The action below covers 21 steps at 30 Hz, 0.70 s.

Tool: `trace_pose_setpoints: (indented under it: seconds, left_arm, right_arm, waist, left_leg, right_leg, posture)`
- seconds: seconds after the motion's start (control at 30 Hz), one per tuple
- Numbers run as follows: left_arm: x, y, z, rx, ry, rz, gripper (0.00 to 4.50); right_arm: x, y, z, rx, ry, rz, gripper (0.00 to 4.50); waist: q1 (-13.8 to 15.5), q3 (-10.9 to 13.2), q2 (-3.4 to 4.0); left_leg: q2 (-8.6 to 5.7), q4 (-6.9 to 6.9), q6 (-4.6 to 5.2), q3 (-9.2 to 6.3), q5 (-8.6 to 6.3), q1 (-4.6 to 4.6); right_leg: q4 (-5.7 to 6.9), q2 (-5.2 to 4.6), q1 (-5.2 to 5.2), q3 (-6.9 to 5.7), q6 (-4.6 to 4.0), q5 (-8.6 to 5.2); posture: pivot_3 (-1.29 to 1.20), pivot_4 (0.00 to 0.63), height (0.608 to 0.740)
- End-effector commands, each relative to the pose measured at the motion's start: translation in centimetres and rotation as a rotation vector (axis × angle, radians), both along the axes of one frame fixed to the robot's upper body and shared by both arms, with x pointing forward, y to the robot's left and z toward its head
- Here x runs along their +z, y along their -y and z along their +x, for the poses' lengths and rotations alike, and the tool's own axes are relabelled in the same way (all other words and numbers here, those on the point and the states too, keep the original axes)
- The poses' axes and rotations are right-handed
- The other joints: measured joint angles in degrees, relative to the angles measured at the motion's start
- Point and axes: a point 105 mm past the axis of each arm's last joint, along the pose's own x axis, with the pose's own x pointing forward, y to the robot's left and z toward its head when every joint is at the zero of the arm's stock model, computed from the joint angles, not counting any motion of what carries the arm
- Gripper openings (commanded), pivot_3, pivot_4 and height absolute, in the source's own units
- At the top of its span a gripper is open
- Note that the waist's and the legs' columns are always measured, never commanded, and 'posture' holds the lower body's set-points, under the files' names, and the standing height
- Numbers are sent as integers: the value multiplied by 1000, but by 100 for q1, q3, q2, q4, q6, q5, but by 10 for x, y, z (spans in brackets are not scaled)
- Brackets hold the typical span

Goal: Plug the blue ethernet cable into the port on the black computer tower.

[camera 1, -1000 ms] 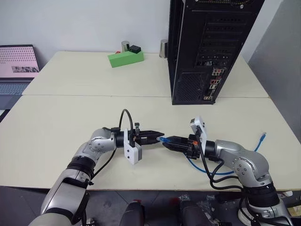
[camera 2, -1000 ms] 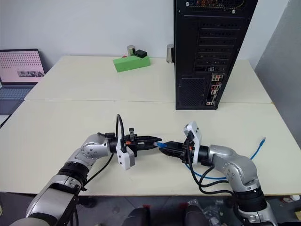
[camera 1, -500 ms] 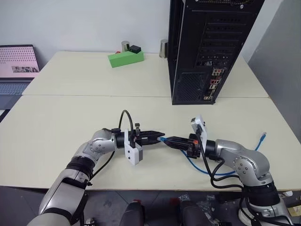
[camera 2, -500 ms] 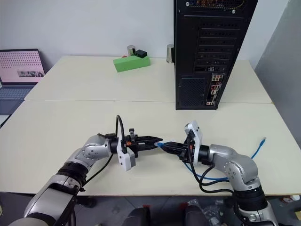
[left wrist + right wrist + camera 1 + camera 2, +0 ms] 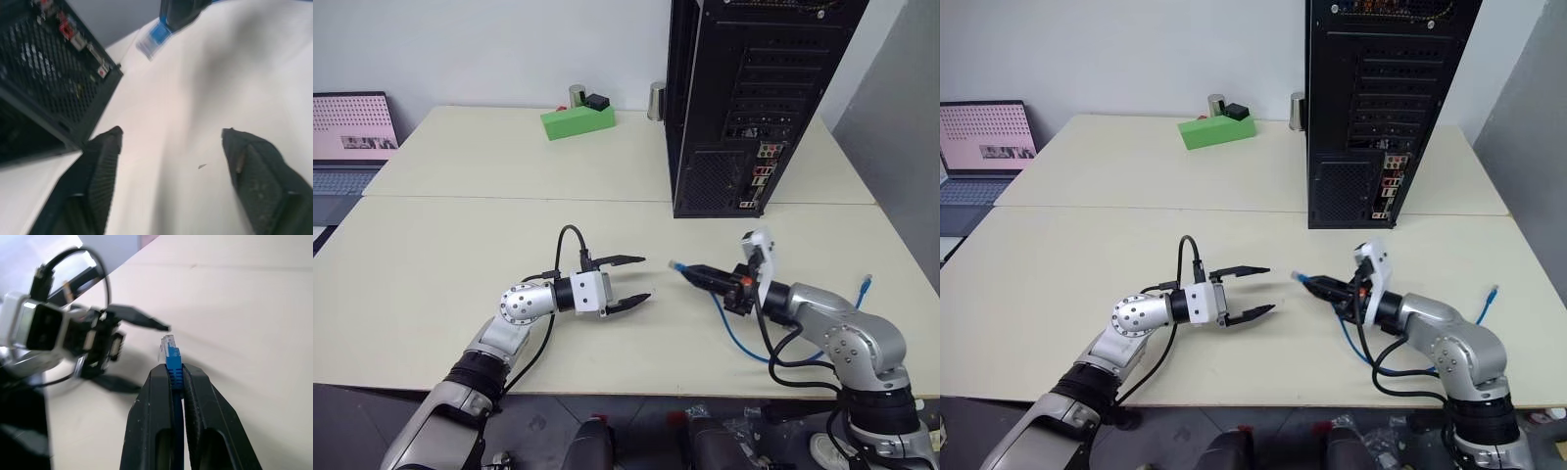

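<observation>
Blue thin ethernet cable (image 5: 1363,333) is clamped near its clear plastic plug (image 5: 167,343) between the two black fingers of the right gripper (image 5: 693,275), which are pressed together on it above the cream table (image 5: 460,245). Facing it, the left gripper (image 5: 631,279) has its fingers spread wide apart and holds nothing. Tall black metal computer tower (image 5: 744,98) stands well behind them, its rear connectors (image 5: 759,176) facing the robot.

I stand at two cream tables (image 5: 460,235) pushed edge to edge, a seam running between them. Behind them is a plain pale wall (image 5: 489,49). A grey panel (image 5: 901,127) rises at my right. At my far left sits an open laptop (image 5: 347,137) with a pinkish screen. Light is even and soft.
</observation>
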Motion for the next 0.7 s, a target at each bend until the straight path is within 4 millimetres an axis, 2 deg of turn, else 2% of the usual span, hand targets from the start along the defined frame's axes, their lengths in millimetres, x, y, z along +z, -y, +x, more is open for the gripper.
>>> trace_pose_setpoints:
  seconds: [0.03, 0.13, 0.3, 0.43, 0.53, 0.7]
  left_arm:
    - [30, 7, 18, 116, -78, -128, 3652]
    - [34, 28, 32, 203, -107, -141, 3652]
    - [41, 62, 28, 216, -181, -203, 3652]
    - [51, 69, 47, 345, -258, -295, 3652]
    - [57, 73, 58, 423, -214, -285, 3652]
    - [67, 79, 61, 447, -216, -317, 3652]
  right_arm:
    - [19, 26, 15, -265, 166, -119, 8]
    - [24, 38, 30, -489, 225, -189, 8]
    - [36, 59, 42, -683, 275, -205, 8]
    - [49, 67, 60, -795, 285, -172, 7]
    - [55, 69, 71, -819, 265, -130, 7]
    - [62, 69, 81, -828, 232, -56, 6]
  waist:
    - [-1, 0, 0]
    - [0, 0, 0]
    - [-4, 0, 1]
    - [-8, 0, 1]
    - [-3, 0, 1]
    - [-4, -1, 2]
  left_leg:
    - [0, 0, 0, 0, 0, 0]
    - [0, 0, 0, 0, 0, 2]
    - [-2, -1, -1, 2, 1, -1]
    - [-2, 0, -2, 2, 1, 1]
    - [-3, 2, -1, 3, 1, 1]
    - [-3, -3, -2, 5, 1, -6]
  right_leg:
    - [0, 0, 0, 0, 0, 0]
    - [2, 3, -2, 0, 0, 0]
    - [-5, 2, -2, 5, 0, 0]
    - [5, 2, -4, 6, 0, 0]
    - [4, 2, -4, 5, 0, 0]
    - [-5, 1, -9, 7, -1, 0]
  posture:
    - [0, 150, 740]
    - [0, 150, 740]
    - [0, 150, 740]
    - [0, 150, 740]
    - [0, 150, 740]
    - [0, 150, 740]
